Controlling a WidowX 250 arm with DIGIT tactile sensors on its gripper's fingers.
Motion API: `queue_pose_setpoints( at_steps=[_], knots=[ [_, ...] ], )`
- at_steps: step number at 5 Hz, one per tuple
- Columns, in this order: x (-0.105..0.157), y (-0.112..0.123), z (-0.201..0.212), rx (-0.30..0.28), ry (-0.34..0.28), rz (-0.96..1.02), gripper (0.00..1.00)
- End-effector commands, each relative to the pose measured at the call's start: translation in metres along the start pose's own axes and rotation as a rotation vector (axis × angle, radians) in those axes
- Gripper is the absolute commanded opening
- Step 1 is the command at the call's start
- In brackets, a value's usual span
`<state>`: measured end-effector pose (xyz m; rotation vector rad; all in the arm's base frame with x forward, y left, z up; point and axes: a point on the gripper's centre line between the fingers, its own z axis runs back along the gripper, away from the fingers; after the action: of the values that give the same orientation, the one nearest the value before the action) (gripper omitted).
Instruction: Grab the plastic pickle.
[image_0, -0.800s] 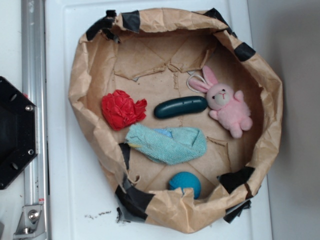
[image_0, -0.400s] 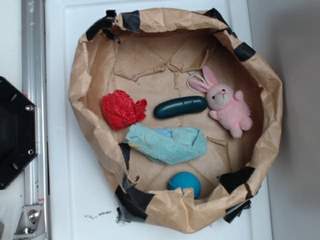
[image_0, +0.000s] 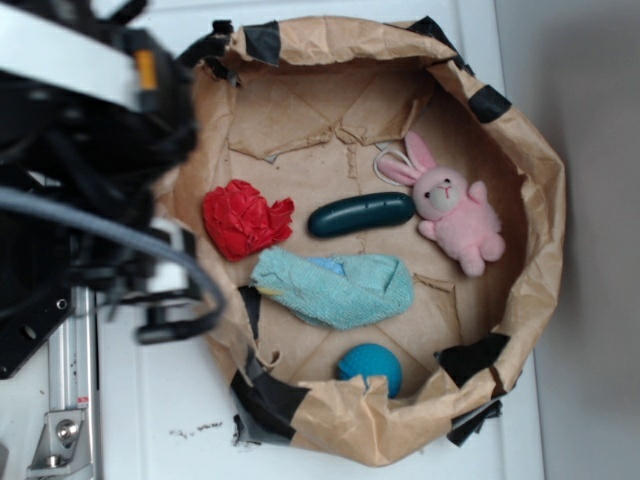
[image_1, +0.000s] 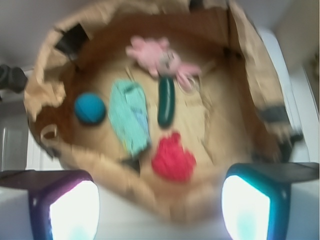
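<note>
Down at my gripper (image_1: 160, 200), jaws spread wide and empty above the paper bowl's near rim (image_1: 120, 175). Beyond the red paper wad (image_1: 172, 159), the plastic pickle (image_1: 166, 101) lies mid-bowl between cloth (image_1: 130, 117) and bunny (image_1: 152, 54); I'd straddle its narrow width.

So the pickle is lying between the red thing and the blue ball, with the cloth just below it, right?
Not quite. The pickle lies between the red thing and the pink bunny, not the ball. The ball sits apart, on the far side of the cloth, near the paper wall. The cloth is indeed just below the pickle. The exterior view shows this clearly.
</note>
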<state>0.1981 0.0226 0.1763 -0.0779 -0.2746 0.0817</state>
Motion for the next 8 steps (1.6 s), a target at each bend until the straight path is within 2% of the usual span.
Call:
queue_pose_setpoints(
  at_steps=[1,2,3,4,5,6,7,8],
  knots=[
    [0.037,-0.006,-0.075,0.061,0.084,-0.009,1.0],
    [0.045,-0.006,-0.11,0.072,0.117,-0.05,1.0],
    [0.051,0.0,-0.152,0.136,0.182,-0.194,1.0],
    [0.055,0.005,-0.164,0.144,0.214,-0.237,1.0],
    [0.051,-0.001,-0.169,0.141,0.228,-0.252,0.0],
    [0.046,-0.001,-0.162,0.178,0.247,-0.266,0.0],
    [0.043,0.001,-0.152,0.17,0.238,-0.254,0.0],
    [0.043,0.012,-0.126,0.126,0.185,-0.161,1.0]
  ],
)
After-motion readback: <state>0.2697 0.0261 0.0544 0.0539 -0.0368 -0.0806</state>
